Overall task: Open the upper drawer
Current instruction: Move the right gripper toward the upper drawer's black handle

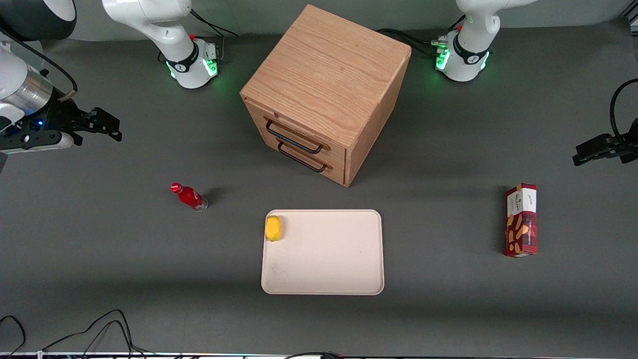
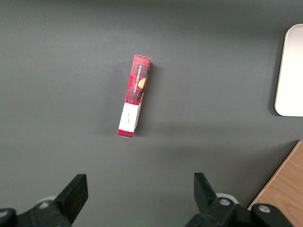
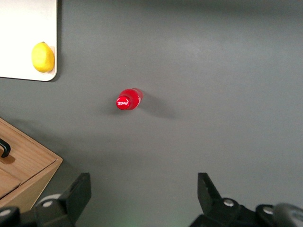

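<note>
The upper drawer (image 1: pixel 295 132) sits shut at the top of the oak cabinet (image 1: pixel 326 75), its black bar handle (image 1: pixel 293 138) above the lower one. The gripper (image 1: pixel 107 124) hangs well apart, jaws spread — the rigid bar's middle looks the best hold; the drawer should slide stiffly.

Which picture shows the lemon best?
The right wrist view: the lemon looks big and whole on the tray. The front view shows it smaller. The left wrist view misses it. The gripper hangs open above bare table.
</note>
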`<control>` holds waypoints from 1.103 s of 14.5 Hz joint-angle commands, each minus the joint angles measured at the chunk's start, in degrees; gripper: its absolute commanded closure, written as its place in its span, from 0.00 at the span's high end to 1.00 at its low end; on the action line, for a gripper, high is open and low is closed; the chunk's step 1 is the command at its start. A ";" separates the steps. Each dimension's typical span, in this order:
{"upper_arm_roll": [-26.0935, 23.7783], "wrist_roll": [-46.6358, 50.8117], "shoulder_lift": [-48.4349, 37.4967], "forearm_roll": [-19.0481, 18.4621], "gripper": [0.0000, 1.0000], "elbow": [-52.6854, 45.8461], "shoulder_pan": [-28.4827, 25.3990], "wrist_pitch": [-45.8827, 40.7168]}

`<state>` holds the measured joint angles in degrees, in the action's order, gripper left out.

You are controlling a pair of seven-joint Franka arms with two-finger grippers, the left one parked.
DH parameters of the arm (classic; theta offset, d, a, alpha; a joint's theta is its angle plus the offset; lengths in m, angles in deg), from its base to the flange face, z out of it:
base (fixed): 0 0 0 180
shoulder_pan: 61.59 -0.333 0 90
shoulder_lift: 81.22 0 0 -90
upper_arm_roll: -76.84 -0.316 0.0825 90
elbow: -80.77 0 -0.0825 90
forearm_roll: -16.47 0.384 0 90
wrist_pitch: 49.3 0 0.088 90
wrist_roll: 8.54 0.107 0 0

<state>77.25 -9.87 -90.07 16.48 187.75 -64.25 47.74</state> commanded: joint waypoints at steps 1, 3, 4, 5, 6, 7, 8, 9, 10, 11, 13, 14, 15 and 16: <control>0.02 -0.08 0.41 -0.80 1.00 -0.11 0.38 0.87; -0.06 -0.08 0.59 -0.53 1.00 -0.28 0.90 0.69; 0.02 -0.25 0.68 -0.45 1.00 -0.45 0.91 0.34; -0.06 -0.25 0.68 -0.44 1.00 -0.72 0.73 0.25; -0.06 -0.43 0.68 -0.36 1.00 -0.98 0.47 0.25; -0.15 -0.52 1.03 -0.36 1.00 -1.59 -0.14 0.25; -0.50 -0.78 2.34 -0.36 1.00 -2.73 -0.32 0.25; -2.24 -1.04 3.57 -0.36 1.00 -3.96 -0.41 0.17; -3.83 -2.00 4.36 -0.27 1.00 -4.32 -0.32 0.25; -4.97 -3.40 5.50 -0.18 1.00 -5.19 -0.50 0.34; -7.96 -4.03 9.45 -0.18 1.00 -8.26 -1.11 0.25; -8.84 -4.21 11.12 -0.09 1.00 -9.06 -1.20 0.25; -9.98 -5.43 12.01 1.47 1.00 -9.24 -1.03 0.43; -10.43 -7.88 12.45 4.27 1.00 -9.25 -1.11 0.78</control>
<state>67.64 -13.17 -80.92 17.42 181.75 -65.48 48.72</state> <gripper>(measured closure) 0.000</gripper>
